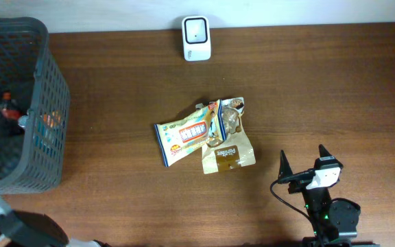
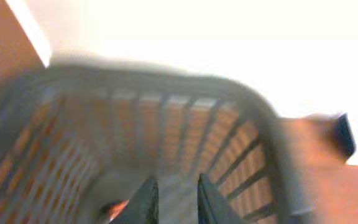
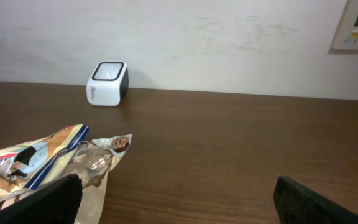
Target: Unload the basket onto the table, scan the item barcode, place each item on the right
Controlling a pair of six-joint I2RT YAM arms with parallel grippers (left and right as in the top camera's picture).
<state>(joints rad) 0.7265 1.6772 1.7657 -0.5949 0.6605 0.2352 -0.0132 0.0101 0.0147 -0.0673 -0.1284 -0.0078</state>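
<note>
Seen from above, we have a dark brown wooden table (image 1: 115,206) with a small heap of snack packets (image 1: 208,137) lying near its middle. The heap is well apart from everything else.

The white packet (image 1: 182,139) lies flat and slantwise on the left of the heap. It has a blue edge and yellow and red print. Under its right end is a tan packet (image 1: 229,155), crumpled, with a clear upper part and a brown label with pale lettering. We cannot make out a barcode on either one.

A small white scanner (image 1: 196,38) with a dark window stands at the far edge of the table, by the pale wall (image 3: 197,37). It is well apart from the packets.

A grey slatted basket (image 1: 50,82) sits at the left end of the table. A few things with red and orange on them lie inside, too small to tell.

The right gripper (image 1: 302,154) is low at the near right of the table, pointing towards the wall. Its two dark fingers are spread wide and hold nothing.

The left gripper (image 2: 174,183) hangs over the inside of the basket. In its own blurred view the fingers stand close together, with a narrow gap and nothing between them.
</note>
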